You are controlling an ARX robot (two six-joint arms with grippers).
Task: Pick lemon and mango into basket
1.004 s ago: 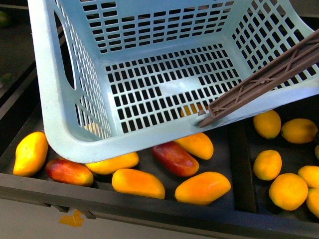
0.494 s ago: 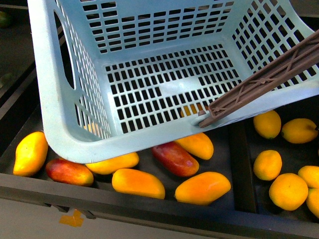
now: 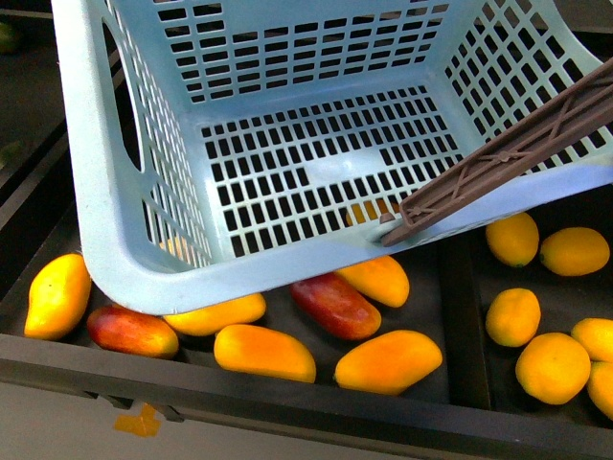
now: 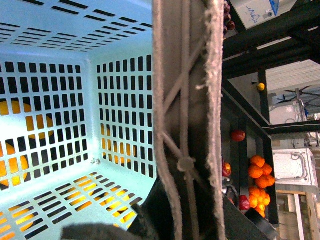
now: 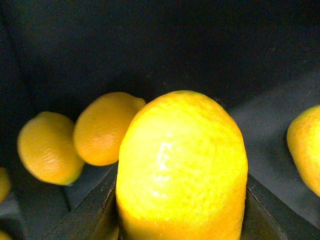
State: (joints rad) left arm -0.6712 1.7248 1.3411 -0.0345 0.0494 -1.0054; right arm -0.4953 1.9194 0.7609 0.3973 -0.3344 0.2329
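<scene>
The pale blue-green basket (image 3: 124,240) hangs tilted over the fruit tray, and I see nothing lying in it. Its brownish handle (image 3: 498,158) crosses its right side. In the left wrist view my left gripper (image 4: 187,215) is shut on that handle (image 4: 185,100), beside the basket's slotted wall (image 4: 120,100). In the right wrist view my right gripper (image 5: 182,215) is shut on a bright-yellow lemon (image 5: 182,170), held above the dark tray. Orange-yellow mangoes (image 3: 264,352) (image 3: 388,361) (image 3: 57,295) lie below the basket. Neither gripper shows in the front view.
Dark red mangoes (image 3: 335,305) (image 3: 132,331) lie among the yellow ones. A divider (image 3: 460,307) parts them from loose lemons (image 3: 510,238) (image 3: 575,251) on the right. More lemons (image 5: 105,127) (image 5: 47,147) lie under my right gripper. The tray's front edge (image 3: 287,402) is near. Tangerines (image 4: 260,172) sit on a far shelf.
</scene>
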